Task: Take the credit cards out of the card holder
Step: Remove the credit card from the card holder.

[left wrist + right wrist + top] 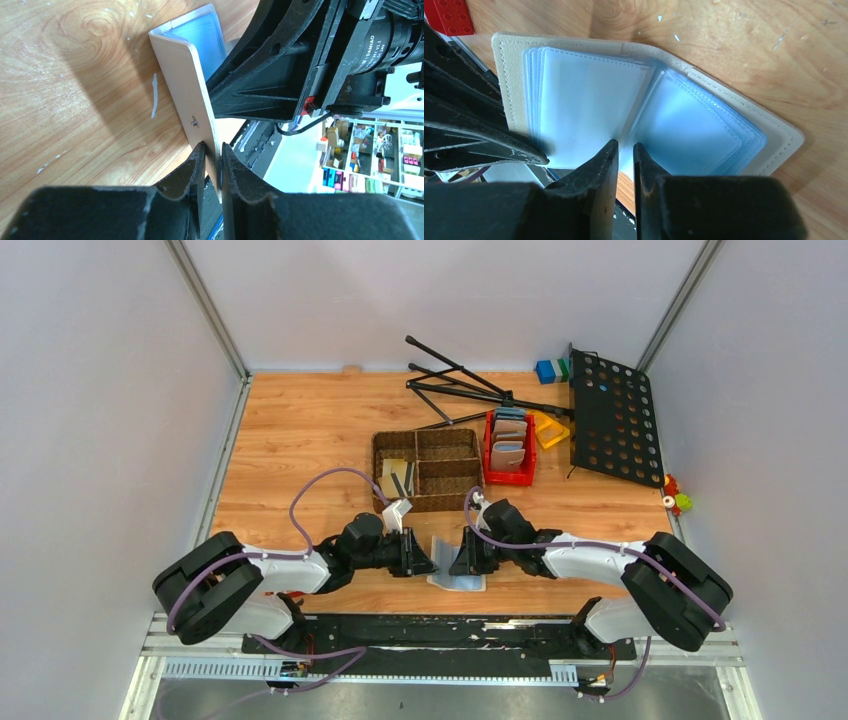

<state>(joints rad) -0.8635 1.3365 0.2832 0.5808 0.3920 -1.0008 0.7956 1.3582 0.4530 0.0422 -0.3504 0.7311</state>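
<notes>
My left gripper (214,162) clamps the cover of the beige folding card holder (187,95); my right gripper (624,152), fingers almost closed, sits empty beside its pale blue sleeves (589,105), opening toward twelve o'clock.

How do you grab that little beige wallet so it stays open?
Take the card holder by the free edge of its raised beige flap, coming from the side. It lies opened in a V, so that thin edge stands off the table and slips between two fingers, as the left gripper pinches it.
</notes>
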